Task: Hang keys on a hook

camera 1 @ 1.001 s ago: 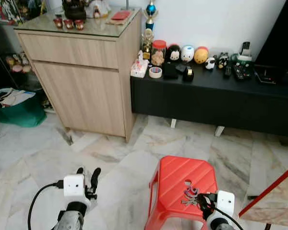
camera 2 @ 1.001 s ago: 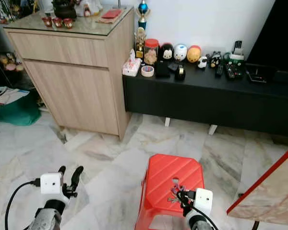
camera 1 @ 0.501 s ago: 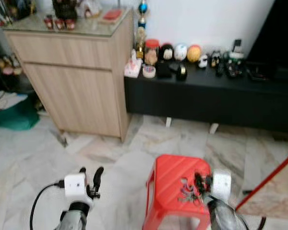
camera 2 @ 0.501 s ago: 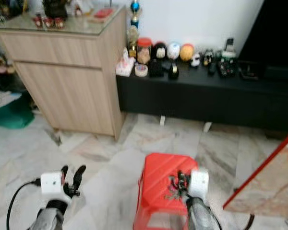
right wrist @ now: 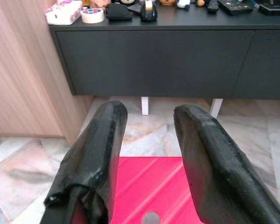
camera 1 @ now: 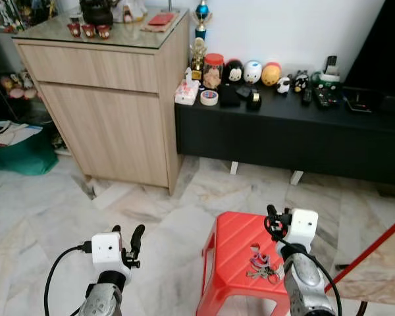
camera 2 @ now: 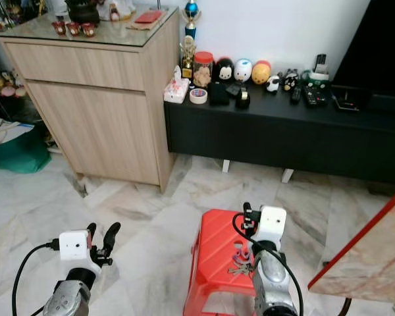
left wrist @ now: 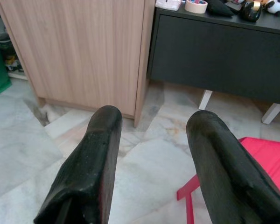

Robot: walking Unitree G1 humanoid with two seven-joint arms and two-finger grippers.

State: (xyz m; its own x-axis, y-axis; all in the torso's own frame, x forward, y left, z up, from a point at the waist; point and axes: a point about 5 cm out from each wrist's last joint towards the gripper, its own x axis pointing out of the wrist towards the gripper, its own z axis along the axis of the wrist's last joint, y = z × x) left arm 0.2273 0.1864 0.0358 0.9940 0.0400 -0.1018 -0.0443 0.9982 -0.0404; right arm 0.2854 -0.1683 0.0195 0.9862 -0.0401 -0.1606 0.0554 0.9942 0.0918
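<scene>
One bunch of keys (camera 1: 262,266) lying flat on top of a red stool (camera 1: 232,253), near the stool's right edge and just in front of the round hole in the seat. Not gripped by anything.

Right gripper (camera 1: 273,218) raised above the stool's far right corner, above and beyond the keys, clear of them. Jaws parted, empty, aimed toward the black counter (right wrist: 154,56); in the right wrist view, red seat and its hole seen below between the two fingers (right wrist: 93,154).

Left gripper (camera 1: 127,238) held low over the marble floor (camera 1: 66,210), well apart from the stool on its left side. Jaws spread, holding nothing; in the left wrist view, pointed at the corner where the wooden cabinet (left wrist: 79,46) meets the black counter, with a corner of the stool at the frame's edge.

Wooden cabinet standing against the wall, left of the black counter and touching it, with small red cups (camera 1: 88,29) and a red flat item (camera 1: 161,19) on its glass top. On the black counter: tissue pack (camera 1: 186,93), tape roll (camera 1: 211,98), jar (camera 1: 214,70), a row of round figures (camera 1: 253,72), remote controls (camera 1: 322,95). Green bag (camera 1: 23,148) on the floor left of the cabinet. Red-edged marble slab (camera 1: 375,270) at the right, near the stool.
</scene>
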